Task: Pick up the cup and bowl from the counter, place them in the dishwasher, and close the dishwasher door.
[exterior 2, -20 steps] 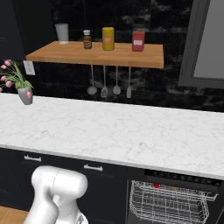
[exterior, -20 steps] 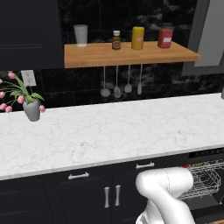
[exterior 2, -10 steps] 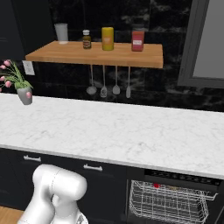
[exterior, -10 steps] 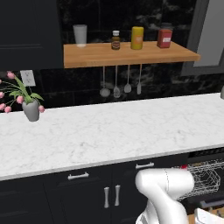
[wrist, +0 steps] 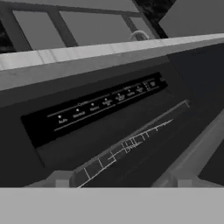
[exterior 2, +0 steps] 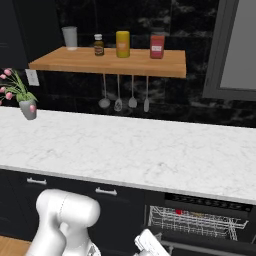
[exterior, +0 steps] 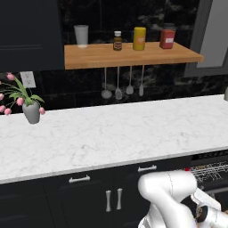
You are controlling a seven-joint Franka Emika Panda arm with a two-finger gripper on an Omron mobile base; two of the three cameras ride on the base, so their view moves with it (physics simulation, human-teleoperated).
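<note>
- While the arm sits low at the frame bottom, the counter (exterior: 116, 133) spans mid-frame, a long white marble slab with faint grey veins; cup and bowl not identifiable on it.
- Far left on the slab: grey vase of pink flowers (exterior: 31, 111), with a white wall outlet (exterior: 28, 79) just above it.
- Upper middle: brown wooden shelf (exterior 2: 107, 61) carrying a white tumbler (exterior 2: 70, 37), brown bottle (exterior 2: 99, 45), yellow canister (exterior 2: 122, 44) and red jar (exterior 2: 157, 45), left to right.
- Four metal utensils (exterior 2: 125, 102) hang under the shelf against black tile.
- Below the slab: black cabinets (exterior: 89, 196) with silver handles.
- Lower right: dishwasher (exterior 2: 200, 220) open, its silver wire rack (exterior 2: 197, 222) showing a small red item inside.
- Hand view: the dishwasher's black control strip (wrist: 96, 107) with small white labels runs diagonally across centre.
- Gripper (wrist: 120, 181): only the grey tip stubs show, well apart; can't tell its state.
</note>
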